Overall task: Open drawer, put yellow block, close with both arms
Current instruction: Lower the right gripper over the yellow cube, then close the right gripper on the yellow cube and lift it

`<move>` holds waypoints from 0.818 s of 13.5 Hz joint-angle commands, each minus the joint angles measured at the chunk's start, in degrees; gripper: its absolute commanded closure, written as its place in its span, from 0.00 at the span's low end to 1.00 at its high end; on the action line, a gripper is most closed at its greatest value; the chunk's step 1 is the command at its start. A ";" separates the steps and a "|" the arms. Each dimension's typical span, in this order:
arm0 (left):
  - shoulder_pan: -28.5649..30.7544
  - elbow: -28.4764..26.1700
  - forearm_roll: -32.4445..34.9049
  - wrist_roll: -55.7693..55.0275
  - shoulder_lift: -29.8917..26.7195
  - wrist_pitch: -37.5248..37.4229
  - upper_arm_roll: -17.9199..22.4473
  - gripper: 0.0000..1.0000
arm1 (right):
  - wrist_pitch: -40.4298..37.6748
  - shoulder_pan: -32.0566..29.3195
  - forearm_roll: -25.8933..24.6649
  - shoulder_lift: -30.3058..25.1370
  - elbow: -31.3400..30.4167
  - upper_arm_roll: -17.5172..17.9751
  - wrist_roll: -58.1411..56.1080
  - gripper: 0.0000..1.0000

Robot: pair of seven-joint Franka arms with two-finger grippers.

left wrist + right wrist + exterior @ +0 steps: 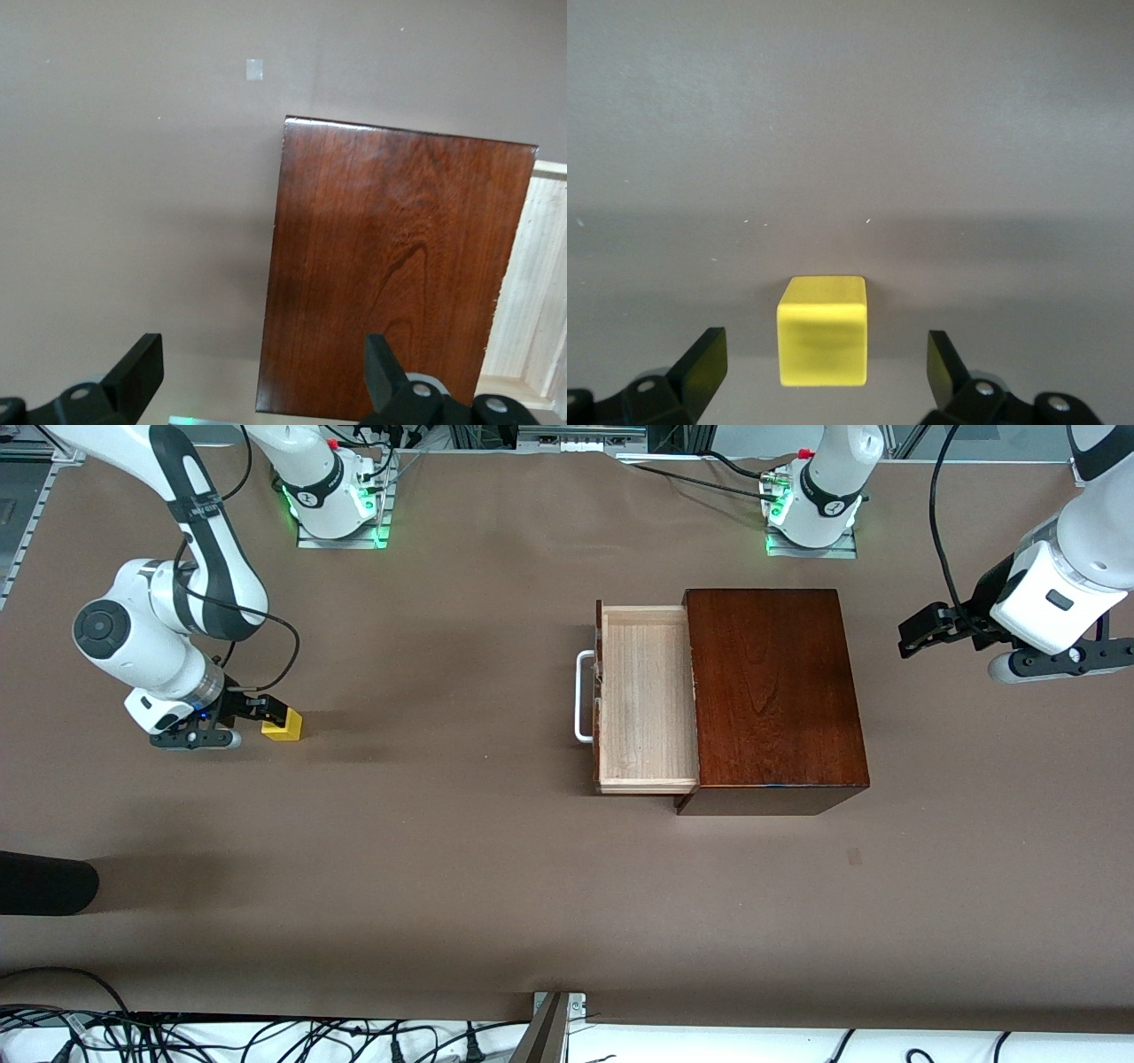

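Sitting on the brown table well apart from the wooden box, toward the right arm's end, the yellow block is a small bright cube with clean square edges. The right gripper is low at it, fingers spread wide on either side without touching. Bare tabletop lies between block and drawer, which stands pulled out, pale tray empty, white handle facing the block. The left gripper hangs past the box's closed end, fingers spread, holding nothing.
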 commanded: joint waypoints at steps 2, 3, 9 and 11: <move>0.63 -0.89 -0.80 2.04 -1.09 0.68 0.54 0.00 | 4.97 -0.29 1.37 2.89 -1.46 0.05 -1.89 0.00; 0.72 -0.02 -0.36 2.74 -0.65 1.12 0.54 0.00 | 5.76 -0.29 1.37 3.51 -1.72 0.14 -1.98 0.00; 0.81 2.54 0.69 2.92 1.47 0.77 0.45 0.00 | 8.94 -0.29 1.45 6.42 -2.87 0.23 -2.33 0.00; 0.89 2.81 0.70 3.27 1.90 1.12 0.54 0.00 | 9.02 -0.29 1.89 6.59 -3.22 0.23 -2.33 0.03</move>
